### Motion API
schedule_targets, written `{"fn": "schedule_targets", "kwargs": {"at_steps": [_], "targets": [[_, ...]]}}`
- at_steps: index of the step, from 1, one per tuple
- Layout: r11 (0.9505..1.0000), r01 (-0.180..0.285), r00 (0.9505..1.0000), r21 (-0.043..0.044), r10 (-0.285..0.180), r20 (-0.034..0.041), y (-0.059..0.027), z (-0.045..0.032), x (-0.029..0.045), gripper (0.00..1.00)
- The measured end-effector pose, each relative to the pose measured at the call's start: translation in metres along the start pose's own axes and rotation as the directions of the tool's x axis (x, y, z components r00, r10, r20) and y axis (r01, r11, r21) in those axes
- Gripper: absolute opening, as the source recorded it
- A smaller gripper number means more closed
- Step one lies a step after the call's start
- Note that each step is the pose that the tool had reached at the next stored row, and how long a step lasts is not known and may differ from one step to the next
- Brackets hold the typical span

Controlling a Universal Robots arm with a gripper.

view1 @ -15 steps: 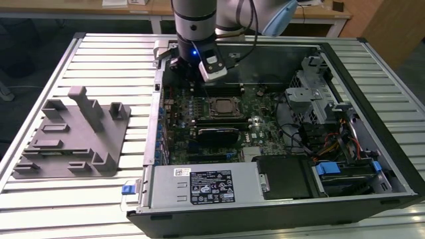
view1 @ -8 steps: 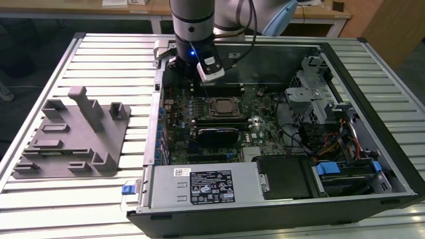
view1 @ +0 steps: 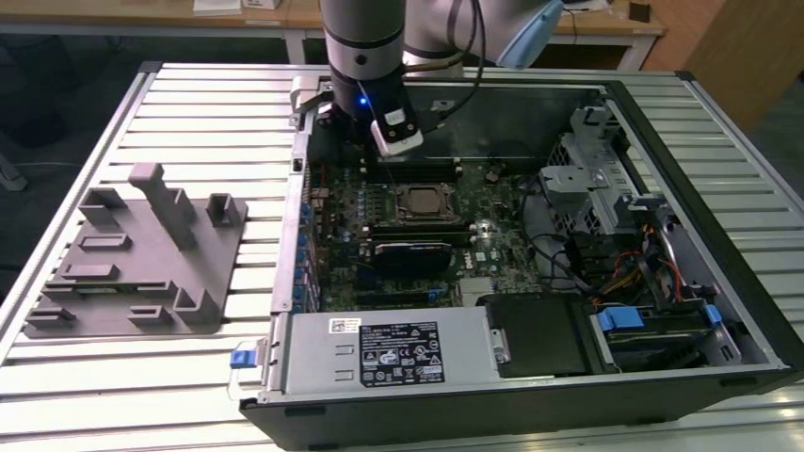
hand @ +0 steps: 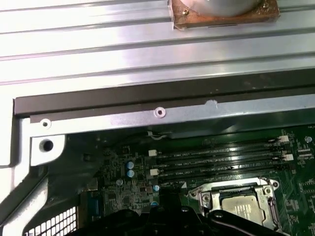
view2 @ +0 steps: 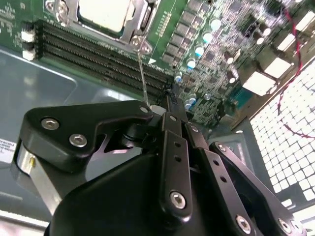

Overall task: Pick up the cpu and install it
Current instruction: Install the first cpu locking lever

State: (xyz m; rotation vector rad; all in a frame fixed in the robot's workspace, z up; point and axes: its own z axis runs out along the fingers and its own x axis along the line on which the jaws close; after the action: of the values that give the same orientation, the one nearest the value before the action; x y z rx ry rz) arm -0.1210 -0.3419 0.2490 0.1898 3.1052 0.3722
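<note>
The cpu [view1: 419, 200] lies flat in the motherboard socket inside the open computer case [view1: 653, 104], its silver top facing up within the metal frame. It also shows in both wrist views, cpu [view2: 106, 12] and cpu [hand: 243, 206]. My gripper [view1: 399, 149] hangs just above the board, behind the socket toward the case's back wall. In the second wrist view the gripper [view2: 170, 98] looks shut, with no chip between its fingers. A thin metal lever [view2: 141, 73] rises from the socket's corner up to the fingertips; I cannot tell whether they touch.
A grey moulded fixture [view1: 138, 254] sits on the slatted table at the exterior view's left. A power supply [view1: 383, 353] fills the case's near end, with drive bays and cables [view1: 628, 207] at the right. Memory slots [hand: 216, 162] run beside the socket. A copper-edged block [hand: 224, 12] rests beyond the case wall.
</note>
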Motion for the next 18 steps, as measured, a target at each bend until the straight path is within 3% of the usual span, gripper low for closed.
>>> {"fn": "schedule_targets", "kwargs": {"at_steps": [8, 18], "targets": [[1.0, 0.0, 1.0, -0.0016, 0.0, -0.0004, 0.0001, 0.0003, -0.0018, 0.11], [1.0, 0.0, 1.0, -0.0017, 0.0, -0.0003, 0.003, 0.0018, -0.0272, 0.11]]}}
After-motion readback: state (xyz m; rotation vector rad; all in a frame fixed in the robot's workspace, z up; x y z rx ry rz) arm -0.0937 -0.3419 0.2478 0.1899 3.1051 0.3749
